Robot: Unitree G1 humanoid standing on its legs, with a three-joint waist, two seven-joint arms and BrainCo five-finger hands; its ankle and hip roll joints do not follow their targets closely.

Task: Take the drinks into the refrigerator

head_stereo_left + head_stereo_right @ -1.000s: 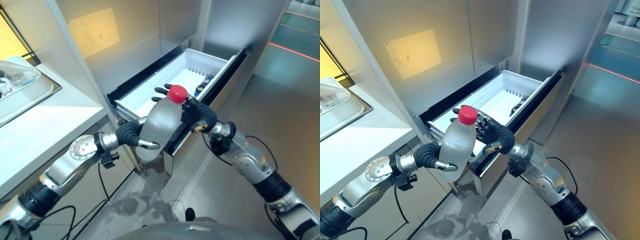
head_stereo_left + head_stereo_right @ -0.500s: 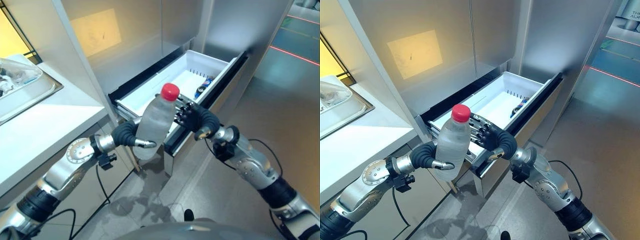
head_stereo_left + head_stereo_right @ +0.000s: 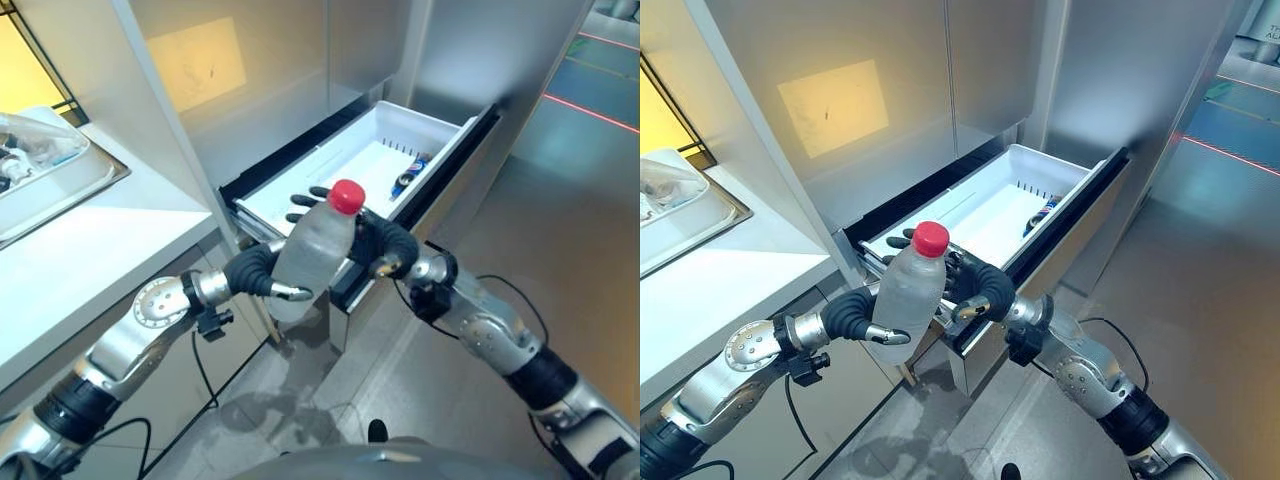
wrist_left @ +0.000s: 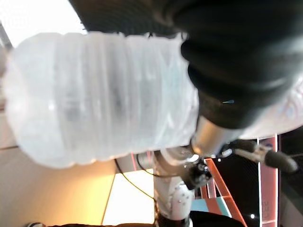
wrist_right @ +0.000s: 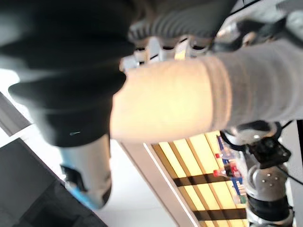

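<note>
Only the left robot hand is on the bottle (image 3: 312,256) rn, held in the air just in front of the open fridge drawer (image 3: 372,160). Left robot hand (image 3: 262,275) is curled round the lower body, right robot hand (image 3: 378,243) is open behind the upper part below the red cap (image 3: 347,196). Looks like thin ribbed plastic w/ liquid inside, so prob a bit heavy and squashy. I'd grip mid-body, not the cap. Another drink (image 3: 410,175) lies at the drawer's far end.
</note>
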